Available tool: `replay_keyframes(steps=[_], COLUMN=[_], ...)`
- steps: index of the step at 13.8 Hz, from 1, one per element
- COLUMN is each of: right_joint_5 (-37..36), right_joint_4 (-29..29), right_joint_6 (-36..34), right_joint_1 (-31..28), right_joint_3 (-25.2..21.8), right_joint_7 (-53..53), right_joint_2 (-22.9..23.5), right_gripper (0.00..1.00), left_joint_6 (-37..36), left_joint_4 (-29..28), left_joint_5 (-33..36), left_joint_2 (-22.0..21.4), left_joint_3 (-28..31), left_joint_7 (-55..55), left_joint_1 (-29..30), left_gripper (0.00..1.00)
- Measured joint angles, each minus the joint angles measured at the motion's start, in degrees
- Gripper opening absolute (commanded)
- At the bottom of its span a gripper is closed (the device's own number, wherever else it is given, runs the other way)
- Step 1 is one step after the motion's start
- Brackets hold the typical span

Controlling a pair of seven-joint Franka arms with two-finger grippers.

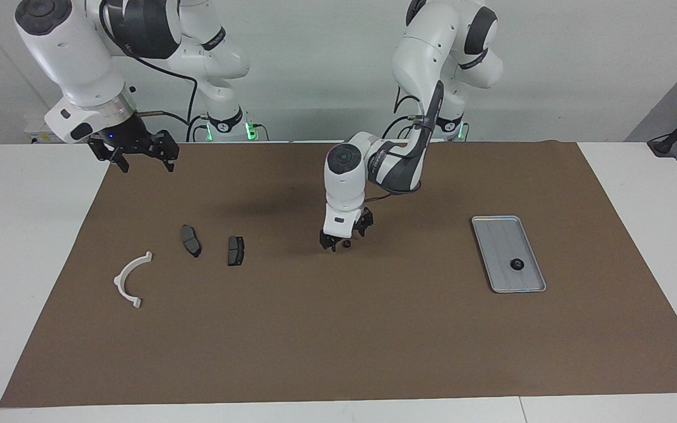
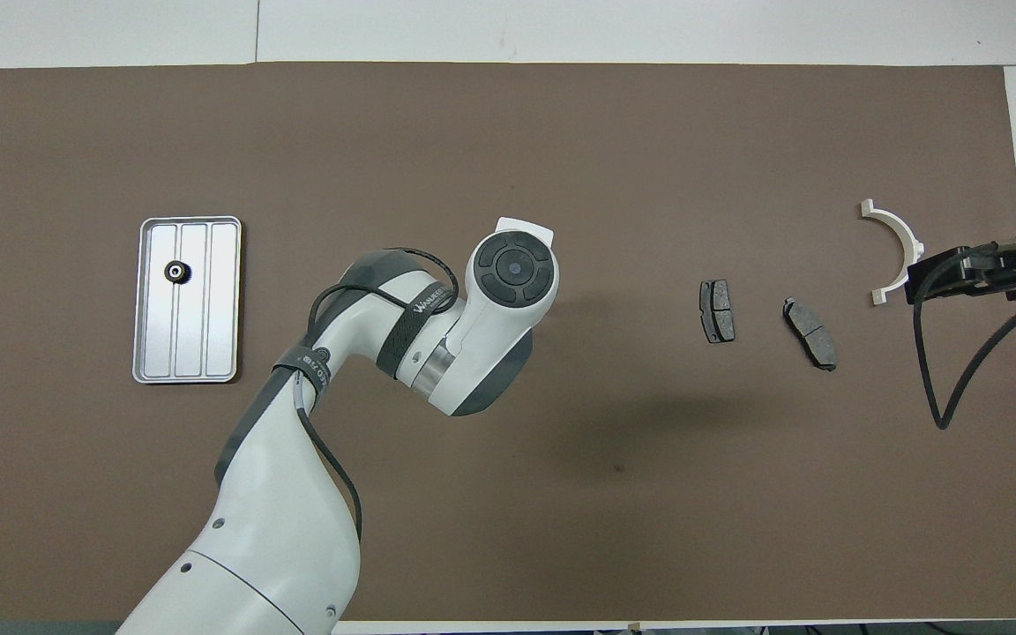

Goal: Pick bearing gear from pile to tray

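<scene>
I saw a brown mat (image 1: 338,329) covering the white counter (image 1: 21,247) before a pale wall (image 1: 315,59). My left tool (image 1: 344,239) stood wide around a small gear (image 1: 347,244); my right tool (image 1: 136,154) hung wide, empty.

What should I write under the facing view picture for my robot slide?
Left gripper open around a small gear; another gear in the tray.

Silver-grey ridged tray (image 1: 494,258), dark grey brake pads (image 1: 190,240), white arc bracket (image 1: 129,279), brown mat (image 1: 338,329)
</scene>
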Motion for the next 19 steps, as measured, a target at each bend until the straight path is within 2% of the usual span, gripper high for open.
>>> replay_keyframes(steps=[4,6,9,17,18,19], right_joint_5=[0.1,0.4,1.6,2.2,2.2,2.2], right_joint_4=[-0.2,-0.7,-1.2,-1.2,-1.2,-1.2], right_joint_6=[0.0,0.0,0.0,0.1,0.1,0.1], right_joint_1=[0.1,1.0,1.4,1.5,1.5,1.5], right_joint_3=[-0.1,-0.8,-2.2,-3.4,-3.5,-3.5], right_joint_7=[-0.3,-0.3,-0.3,-0.4,-0.4,-0.4], right_joint_2=[-0.5,-0.8,-1.2,-1.5,-1.5,-1.5], right_gripper=[1.00,1.00,1.00,1.00,1.00,1.00], left_joint_6=[2.2,2.2,2.2,2.2,2.3,2.3], left_joint_4=[-0.3,-0.5,-1.0,-1.4,-1.4,-1.4], left_joint_5=[0.0,0.0,0.0,0.2,0.2,0.2], left_joint_2=[0.5,0.8,0.8,0.8,0.8,0.8], left_joint_3=[0.2,0.2,0.2,0.2,0.2,0.2], left_joint_7=[-0.5,-0.5,-0.6,-0.6,-0.6,-0.6], left_joint_1=[0.0,0.0,0.0,-0.1,-0.1,-0.1], left_gripper=[0.95,0.92,0.78,0.76,0.67,0.53])
